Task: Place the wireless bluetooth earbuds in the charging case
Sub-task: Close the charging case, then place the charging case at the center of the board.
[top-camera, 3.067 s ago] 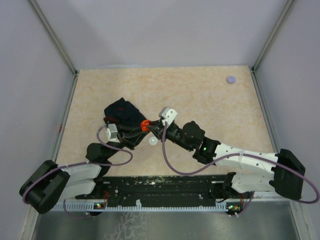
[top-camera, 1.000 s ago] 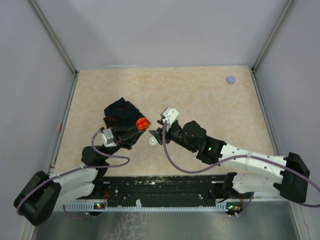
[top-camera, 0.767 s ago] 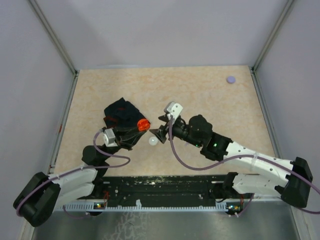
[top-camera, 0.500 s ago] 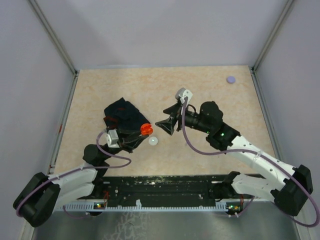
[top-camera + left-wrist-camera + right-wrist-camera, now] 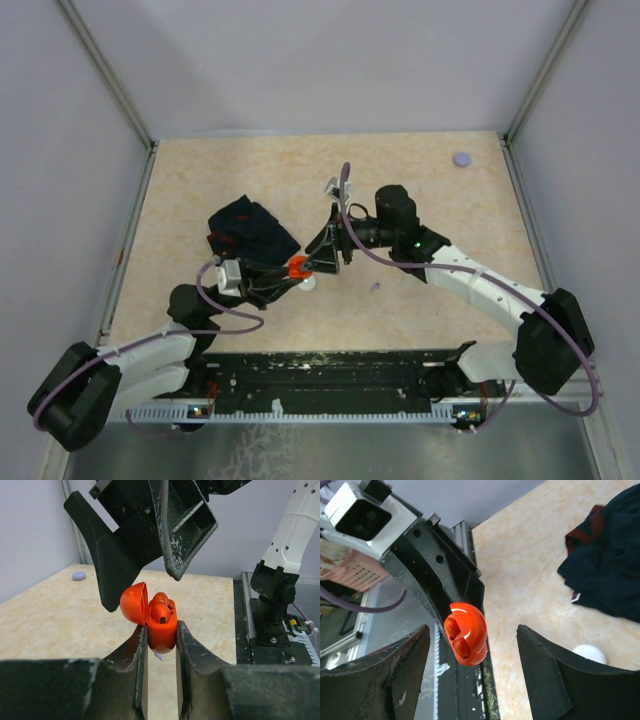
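Top view shows the red charging case (image 5: 298,266) clenched by the left gripper (image 5: 292,271), with the right gripper (image 5: 322,250) at its one o'clock; left wrist shows red earbuds (image 5: 160,612) seated in the opened case; right wrist shows spread, empty jaws straddling it, so a skewed closing push could twist it free.

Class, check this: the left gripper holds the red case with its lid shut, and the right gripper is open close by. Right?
No: the left wrist view shows the lid of the red case open. The left gripper holds it, and the right gripper is open close by.
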